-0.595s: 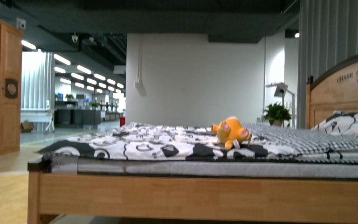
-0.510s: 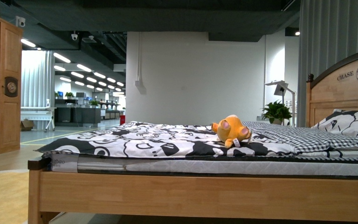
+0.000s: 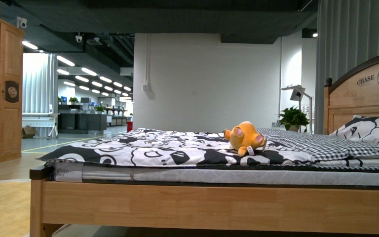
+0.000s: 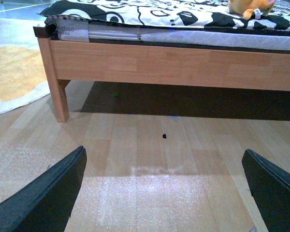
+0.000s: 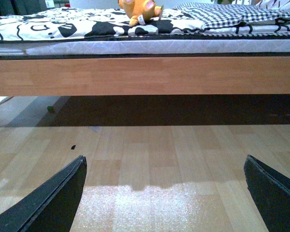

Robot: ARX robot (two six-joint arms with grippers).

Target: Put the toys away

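Note:
An orange-yellow plush toy with pinkish paw pads lies on the black-and-white quilt of the bed, near its middle. The toy also shows at the edge of the left wrist view, and the toy shows on the bed in the right wrist view. My left gripper hangs open over the wooden floor, well short of the bed frame, with nothing between its dark fingers. My right gripper is open too, low over the floor, its fingers empty. Neither arm appears in the front view.
The bed has a wooden side rail, a leg at its corner and a headboard on the right with a patterned pillow. A wooden wardrobe stands at the left. A potted plant sits behind the bed.
The front view has shifted slightly, so the bed and toy sit a little higher in the picture than 0.6 s ago. Since 0.5 s ago nothing has visibly moved.

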